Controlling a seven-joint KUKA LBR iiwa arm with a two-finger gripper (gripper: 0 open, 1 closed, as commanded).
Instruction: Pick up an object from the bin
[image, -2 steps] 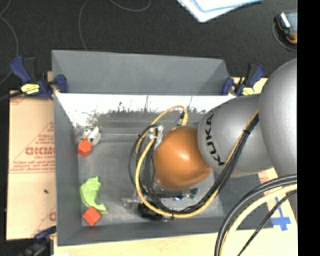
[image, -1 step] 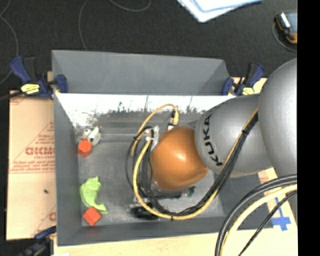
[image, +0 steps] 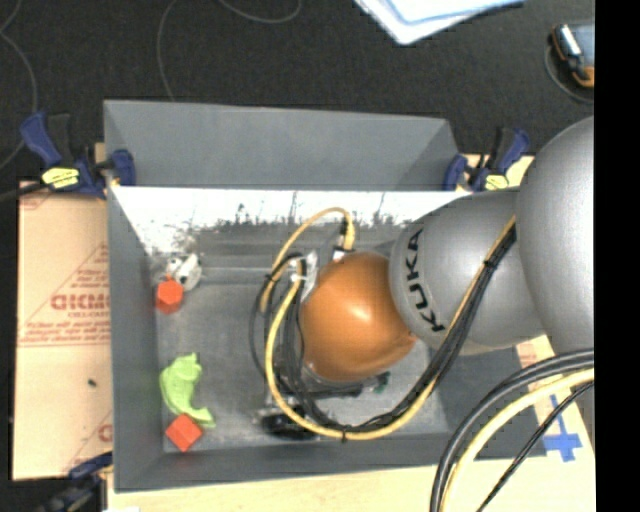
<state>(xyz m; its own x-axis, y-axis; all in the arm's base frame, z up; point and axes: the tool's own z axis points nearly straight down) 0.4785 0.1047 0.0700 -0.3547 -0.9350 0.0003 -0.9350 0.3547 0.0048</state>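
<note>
1. We saw the end effector low in the grey metal bin, close to the front wall and about midway along it. It was largely hidden under the wrist's orange cover and the looped cables. We could not tell whether it was open or closed, and nothing showed in its grasp.
2. The things to choose from lay along the bin's left side. A green toy figure sat near the front-left corner, with a red-orange block just beside its lower end. Further back were an orange cube and a small white piece, close together.
3. We judged the pick not yet made. The green toy figure and the red-orange block were nearest, but both were apart from the end effector.
4. Closing in that spot would probably have caught nothing, since we saw no loose thing beside it.
5. Going for the red-orange block risked a knock against the front or left wall, because it sat tight in the corner.
6. With the green toy figure and the block so close together, a grasp could have nudged one away or pinched both badly.
7. The hanging cables could have swept across the floor and shifted things, and the orange cover would have hidden any contact from us.
</note>
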